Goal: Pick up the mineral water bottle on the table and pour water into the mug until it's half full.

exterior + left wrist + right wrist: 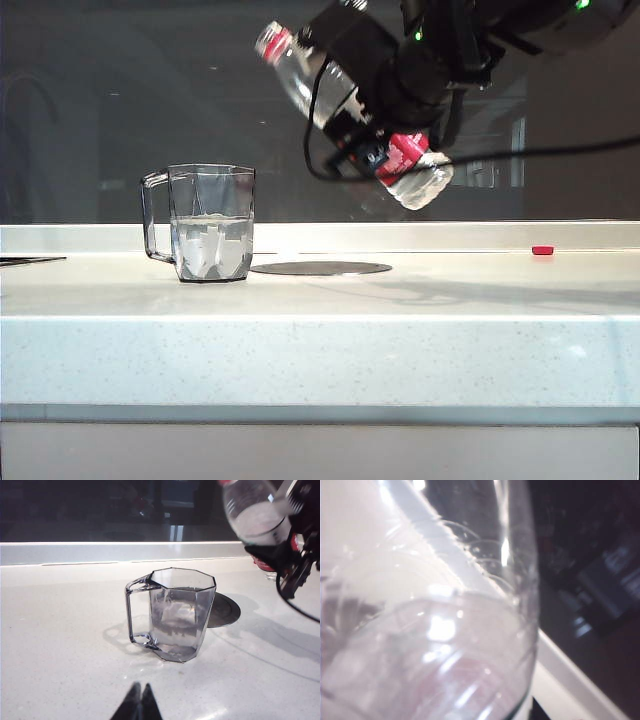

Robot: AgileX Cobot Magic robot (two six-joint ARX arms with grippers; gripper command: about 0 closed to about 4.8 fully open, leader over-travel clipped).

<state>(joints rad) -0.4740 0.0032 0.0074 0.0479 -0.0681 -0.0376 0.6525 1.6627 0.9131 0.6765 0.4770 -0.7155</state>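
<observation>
The mineral water bottle (295, 72) hangs tilted in the air, red neck ring up and to the left, base down to the right. My right gripper (365, 125) is shut on its labelled middle, above the table (320, 340) and to the right of the mug. In the right wrist view the bottle's clear wall (435, 630) fills the left two thirds of the picture. The faceted mug (210, 222) stands upright with its handle to the left, and water (210, 250) reaches about halfway up it. No stream shows between bottle and mug. My left gripper (140, 689) is shut and empty, low over the table in front of the mug (175, 615).
A flat dark disc (320, 268) is set in the table just right of the mug. A small red cap (543, 250) lies at the far right by the raised back ledge (400, 236). A black cable (520, 154) trails from the right arm.
</observation>
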